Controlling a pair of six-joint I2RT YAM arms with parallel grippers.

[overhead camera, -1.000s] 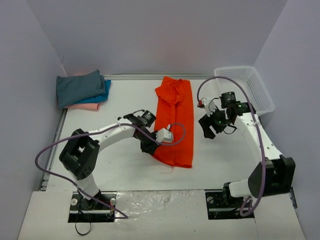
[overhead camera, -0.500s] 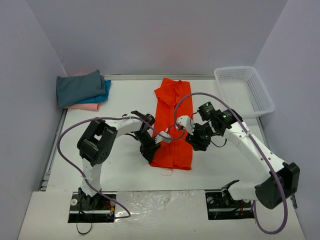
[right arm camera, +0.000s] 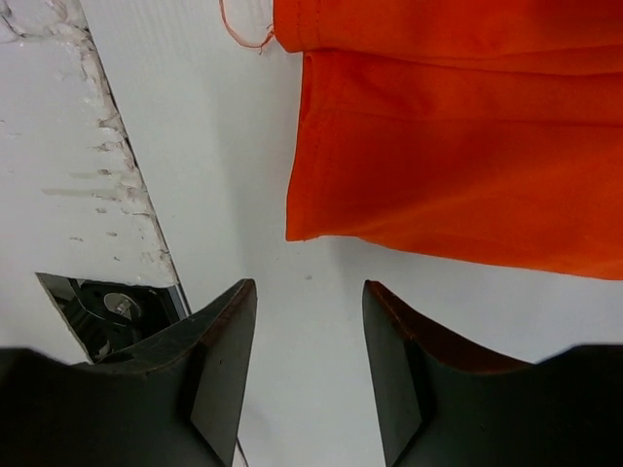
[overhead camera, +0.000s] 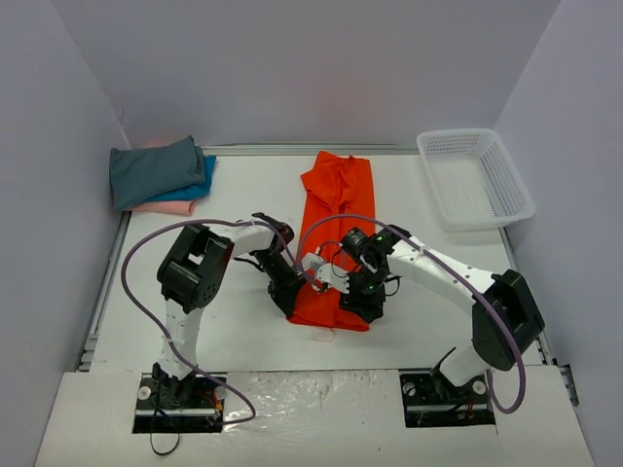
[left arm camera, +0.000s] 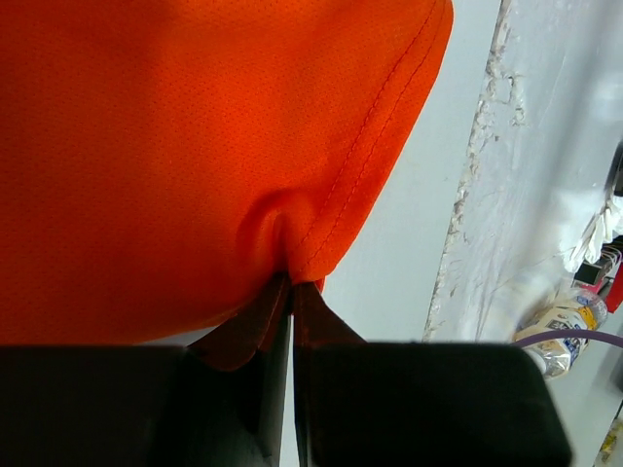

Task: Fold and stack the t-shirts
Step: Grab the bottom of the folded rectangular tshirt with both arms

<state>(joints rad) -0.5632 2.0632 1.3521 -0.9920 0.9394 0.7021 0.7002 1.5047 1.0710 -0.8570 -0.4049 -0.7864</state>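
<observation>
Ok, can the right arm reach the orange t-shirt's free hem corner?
Probably yes: the right gripper is open, a corner of the orange t-shirt lies just ahead, and only bare table lies between.

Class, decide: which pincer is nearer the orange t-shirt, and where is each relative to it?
Left. The left pincer is shut on the near left hem of the orange t-shirt; the right pincer is open just off its near right corner, not touching.
</observation>
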